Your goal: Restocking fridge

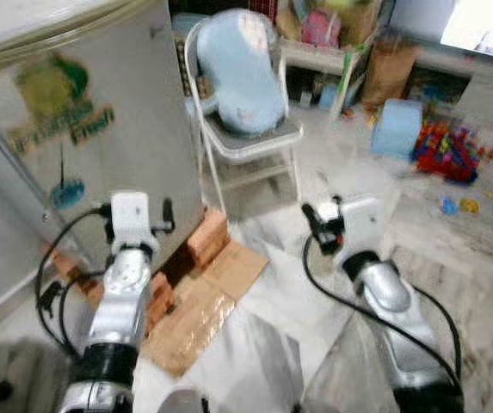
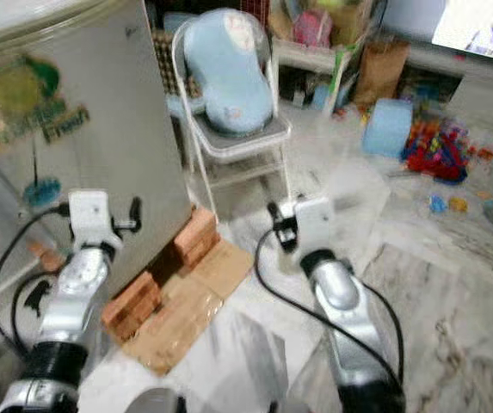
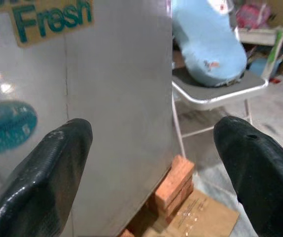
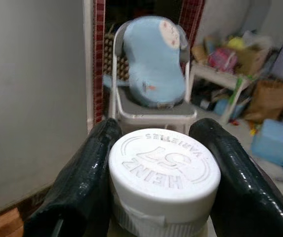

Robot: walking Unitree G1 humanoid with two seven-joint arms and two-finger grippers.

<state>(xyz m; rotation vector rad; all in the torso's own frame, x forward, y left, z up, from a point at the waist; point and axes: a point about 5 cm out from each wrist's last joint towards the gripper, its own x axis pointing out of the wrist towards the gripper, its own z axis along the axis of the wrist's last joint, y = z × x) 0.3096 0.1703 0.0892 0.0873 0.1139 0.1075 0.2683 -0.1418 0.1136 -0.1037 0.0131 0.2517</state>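
White-capped bottle (image 4: 164, 183) gripped tight in right end effector (image 4: 156, 173), held up near fridge (image 1: 100, 129). Left end effector (image 3: 156, 168) spread wide, holding nothing, close to fridge side. Chair (image 1: 255, 142) behind.

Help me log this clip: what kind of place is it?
Probably a lived-in family home: a silver fridge raised on bricks, a folding chair, and toys strewn over the marble floor.
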